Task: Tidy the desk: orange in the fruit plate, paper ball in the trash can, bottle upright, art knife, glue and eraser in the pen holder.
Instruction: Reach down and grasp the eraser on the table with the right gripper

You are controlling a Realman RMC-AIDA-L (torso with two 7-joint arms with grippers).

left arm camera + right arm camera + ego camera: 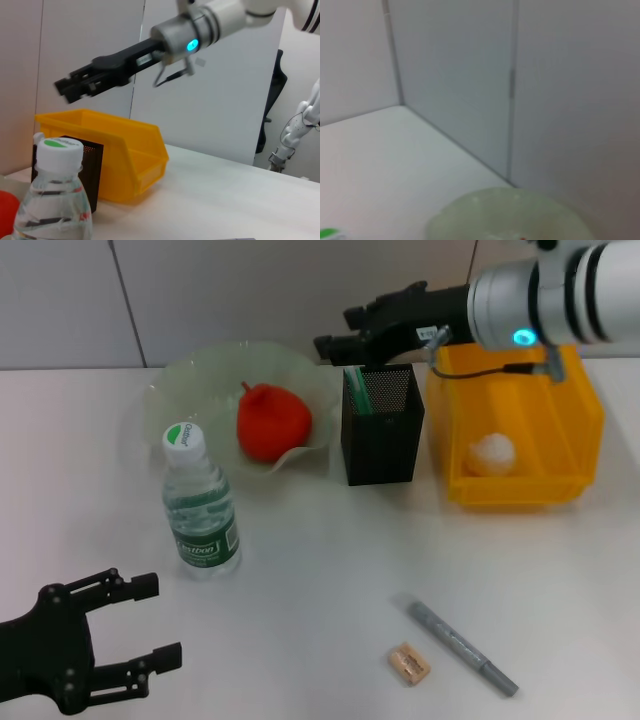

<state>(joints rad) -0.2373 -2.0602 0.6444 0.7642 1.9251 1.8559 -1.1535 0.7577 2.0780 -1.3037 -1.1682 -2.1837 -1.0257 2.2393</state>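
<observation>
Right tool (335,343) hangs directly over the pen holder (382,425), holding nothing; its jaws are parted. Art knife (356,378) stands in the holder just beneath it, likely dropped there tip-up. Glue (462,647) and eraser (408,663) lie on the counter (300,620), well away from that tool, probably next. Left tool (95,640) sits spread wide and empty, near the upright bottle (199,502).
</observation>
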